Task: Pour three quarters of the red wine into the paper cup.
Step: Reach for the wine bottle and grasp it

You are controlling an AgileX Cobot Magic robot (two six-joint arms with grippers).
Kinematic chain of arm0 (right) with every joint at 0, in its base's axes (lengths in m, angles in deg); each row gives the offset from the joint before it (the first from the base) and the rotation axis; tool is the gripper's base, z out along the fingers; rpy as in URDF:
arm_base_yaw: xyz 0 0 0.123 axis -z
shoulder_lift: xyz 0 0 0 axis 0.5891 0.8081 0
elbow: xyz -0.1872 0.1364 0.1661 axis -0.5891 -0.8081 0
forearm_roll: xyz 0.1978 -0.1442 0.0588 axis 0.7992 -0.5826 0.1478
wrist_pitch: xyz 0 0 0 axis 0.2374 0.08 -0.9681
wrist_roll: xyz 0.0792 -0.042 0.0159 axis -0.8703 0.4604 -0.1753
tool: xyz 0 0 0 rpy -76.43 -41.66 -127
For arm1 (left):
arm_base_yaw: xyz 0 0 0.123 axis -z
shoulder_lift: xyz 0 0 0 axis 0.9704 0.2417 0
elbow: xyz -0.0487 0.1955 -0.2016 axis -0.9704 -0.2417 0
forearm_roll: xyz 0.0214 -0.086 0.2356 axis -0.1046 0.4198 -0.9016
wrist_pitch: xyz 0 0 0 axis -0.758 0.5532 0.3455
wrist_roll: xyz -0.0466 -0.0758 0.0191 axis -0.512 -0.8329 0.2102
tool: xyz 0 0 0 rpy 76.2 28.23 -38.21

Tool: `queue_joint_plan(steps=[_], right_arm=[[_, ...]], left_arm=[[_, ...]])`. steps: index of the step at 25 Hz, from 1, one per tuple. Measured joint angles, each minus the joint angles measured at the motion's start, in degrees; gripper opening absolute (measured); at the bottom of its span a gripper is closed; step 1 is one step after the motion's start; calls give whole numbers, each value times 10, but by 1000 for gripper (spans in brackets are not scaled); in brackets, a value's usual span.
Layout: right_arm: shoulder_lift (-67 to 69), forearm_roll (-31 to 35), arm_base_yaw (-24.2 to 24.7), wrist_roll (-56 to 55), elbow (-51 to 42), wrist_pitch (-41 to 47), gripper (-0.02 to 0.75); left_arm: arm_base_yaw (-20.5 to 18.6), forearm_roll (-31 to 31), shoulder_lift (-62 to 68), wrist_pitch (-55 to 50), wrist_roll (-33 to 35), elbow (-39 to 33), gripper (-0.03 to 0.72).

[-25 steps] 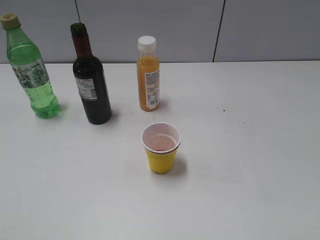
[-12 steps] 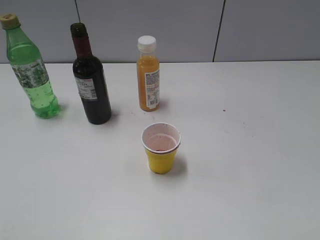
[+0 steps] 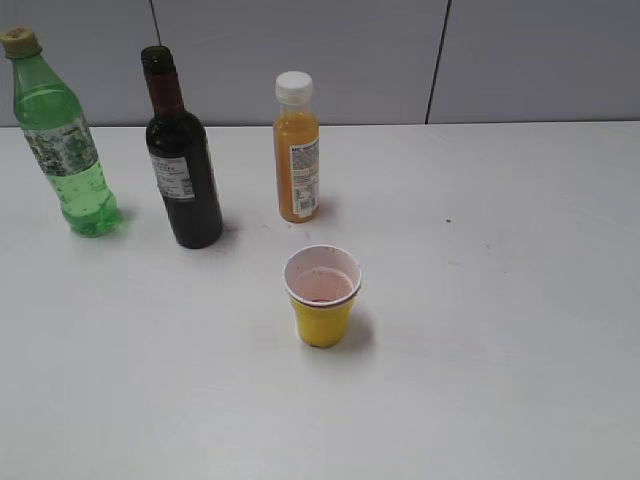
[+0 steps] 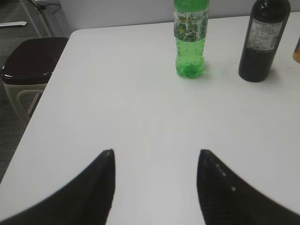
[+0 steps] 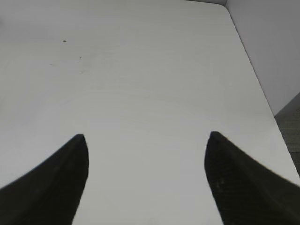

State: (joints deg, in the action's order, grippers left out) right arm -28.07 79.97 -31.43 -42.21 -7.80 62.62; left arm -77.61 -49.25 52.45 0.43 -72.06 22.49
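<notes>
The dark green wine bottle (image 3: 183, 160) with the red wine stands upright at the back left of the white table; it also shows in the left wrist view (image 4: 262, 40) at the top right. The yellow paper cup (image 3: 322, 296) stands upright in the middle, with a pinkish stain inside. Neither gripper shows in the exterior view. My left gripper (image 4: 155, 152) is open and empty over bare table, well short of the bottles. My right gripper (image 5: 146, 136) is open and empty over bare table on the right.
A light green soda bottle (image 3: 62, 140) stands left of the wine bottle, also in the left wrist view (image 4: 191, 40). An orange juice bottle (image 3: 297, 150) stands behind the cup. A dark-seated stool (image 4: 30, 61) stands off the table's left edge. The table's right edge (image 5: 255, 70) is near.
</notes>
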Motion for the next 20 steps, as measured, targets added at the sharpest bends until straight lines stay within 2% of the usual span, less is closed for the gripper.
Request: queue_joint_plan(steps=[7, 13, 15, 17, 20], right_arm=[[0, 0, 0, 0, 0, 0, 585], [0, 0, 0, 0, 0, 0, 585], [0, 0, 0, 0, 0, 0, 585], [0, 0, 0, 0, 0, 0, 584], [0, 0, 0, 0, 0, 0, 584]], left_arm=[[0, 1, 0, 22, 0, 9, 426], [0, 0, 18, 267, 0, 35, 434], [0, -1, 38, 332, 0, 21, 473], [0, 0, 62, 393, 0, -6, 551], [0, -10, 115, 489, -18, -70, 629]])
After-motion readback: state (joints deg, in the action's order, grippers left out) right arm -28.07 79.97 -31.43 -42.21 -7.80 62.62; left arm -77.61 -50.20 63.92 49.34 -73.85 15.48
